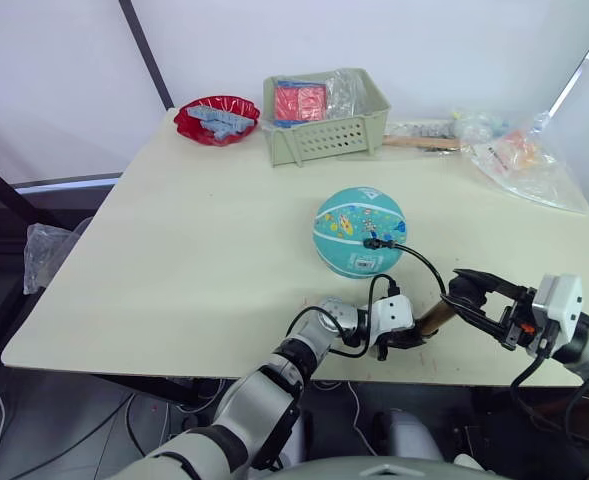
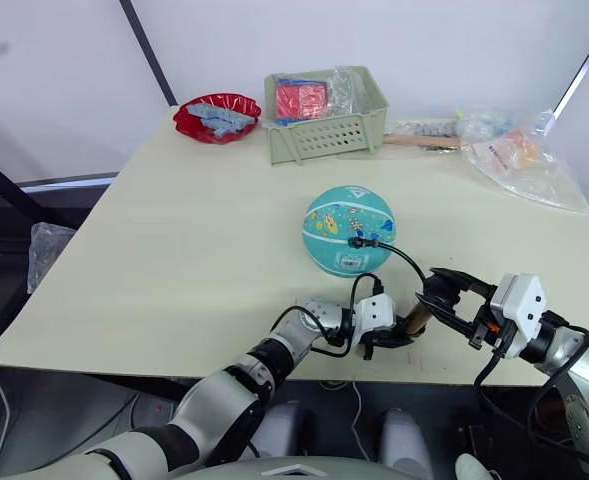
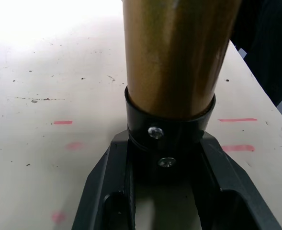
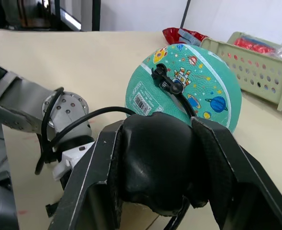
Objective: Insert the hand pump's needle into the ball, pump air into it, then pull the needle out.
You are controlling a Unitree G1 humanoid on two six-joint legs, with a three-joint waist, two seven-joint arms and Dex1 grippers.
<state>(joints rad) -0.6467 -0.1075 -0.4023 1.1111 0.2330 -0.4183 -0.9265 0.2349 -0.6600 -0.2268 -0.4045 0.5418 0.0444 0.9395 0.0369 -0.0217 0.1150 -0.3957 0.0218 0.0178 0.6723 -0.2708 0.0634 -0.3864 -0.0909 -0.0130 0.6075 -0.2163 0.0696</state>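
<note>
A teal rubber ball (image 1: 360, 231) with white seam lines and small cartoon prints rests on the pale tabletop (image 1: 174, 250), a little toward the near edge and right of centre. A black needle fitting (image 1: 371, 242) is plugged into the ball's side facing the robot. From it a thin black hose (image 1: 424, 263) curves down to a slim hand pump with a gold-bronze barrel (image 1: 434, 318), held upright at a tilt close to the near edge.

The left gripper (image 1: 402, 338), two black fingers on a white wrist, is clamped around the black collar at the barrel's hose end. The right gripper (image 1: 474, 297) has its fingers closed around the pump's rounded black handle (image 4: 155, 163), at the other end of the barrel.

At the far edge stand a green slotted plastic basket (image 1: 324, 125) holding red packets, a red bowl (image 1: 216, 118) to its left, and clear plastic bags (image 1: 524, 150) toward the far right corner.

Risks, as judgements: nothing holds the ball, so a push or pull along the pump could roll it and bend or tug the needle sideways out of the valve. The hose is short and arched, so moving the pump away from the ball could pull it taut and yank the fitting free. If the left grip slips on the smooth collar, the barrel may slide rather than pump. The pump is held close to the near edge and could drop off if released.
</note>
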